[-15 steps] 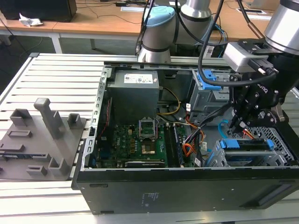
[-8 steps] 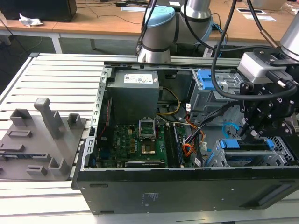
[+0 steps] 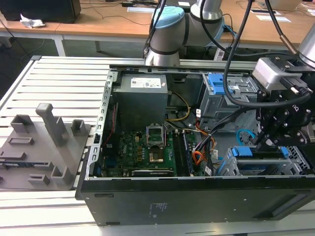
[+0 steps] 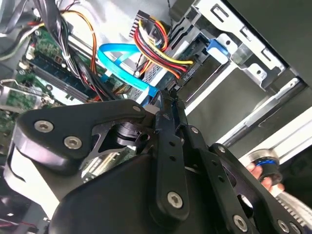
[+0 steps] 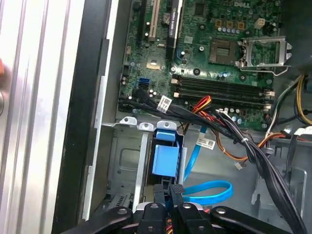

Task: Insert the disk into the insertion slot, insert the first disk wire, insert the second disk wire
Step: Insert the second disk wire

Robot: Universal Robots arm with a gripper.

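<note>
The disk sits inside the insertion slot (image 3: 231, 169), a low grey cage at the case's front corner on the exterior view's right. Its blue bracket (image 5: 165, 161) shows behind the cage wall (image 5: 122, 161). The first disk wire (image 4: 156, 44), an orange, red and black bundle, runs to a dark plug (image 4: 187, 73) at the disk's back edge. The second disk wire (image 5: 209, 192) (image 4: 122, 61), a light blue loop, ends right at my fingertips. My gripper (image 4: 168, 97) (image 5: 171, 189) hangs over the disk's rear, its jaws pressed together on that cable's dark end.
A taller grey cage with a blue latch (image 3: 221, 88) stands behind the slot. The motherboard (image 3: 147, 147) and power supply (image 3: 142, 96) fill the case's left half. Black cable bundles (image 5: 234, 136) cross near the disk. A grey fixture (image 3: 44, 142) lies outside, on the exterior view's left.
</note>
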